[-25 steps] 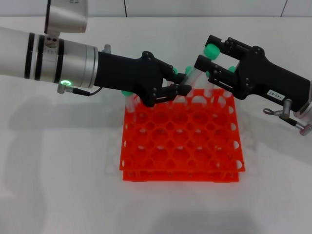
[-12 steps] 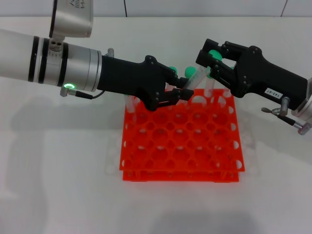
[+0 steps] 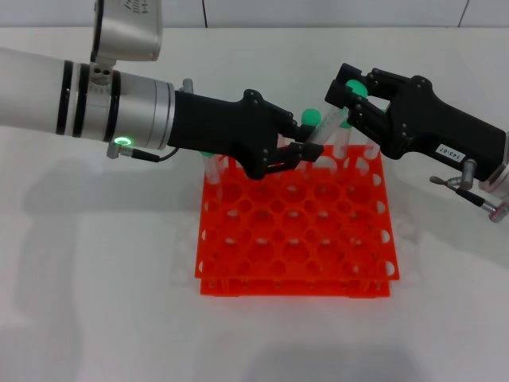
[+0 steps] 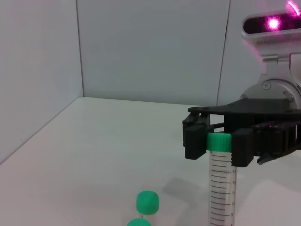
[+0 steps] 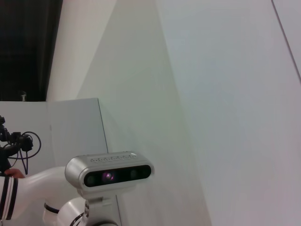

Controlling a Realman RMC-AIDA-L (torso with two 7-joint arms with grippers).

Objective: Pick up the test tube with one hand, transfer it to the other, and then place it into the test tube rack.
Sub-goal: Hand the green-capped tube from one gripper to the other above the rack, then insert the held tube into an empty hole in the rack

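Rack: the test tube rack (image 3: 296,231) sits near centre; most holes look open, with other green-capped tubes (image 4: 147,202) along its far edge.
Left gripper: the left gripper (image 3: 306,153) has risen from the far row, fingers pinching the test tube (image 3: 326,127) low on its body.
Tube: now tilted above the far edge, cap toward the right arm.
Right gripper: the right gripper (image 4: 218,143) has closed in; its fingers grip the cap from both sides.
Meaning: handover seems imminent.
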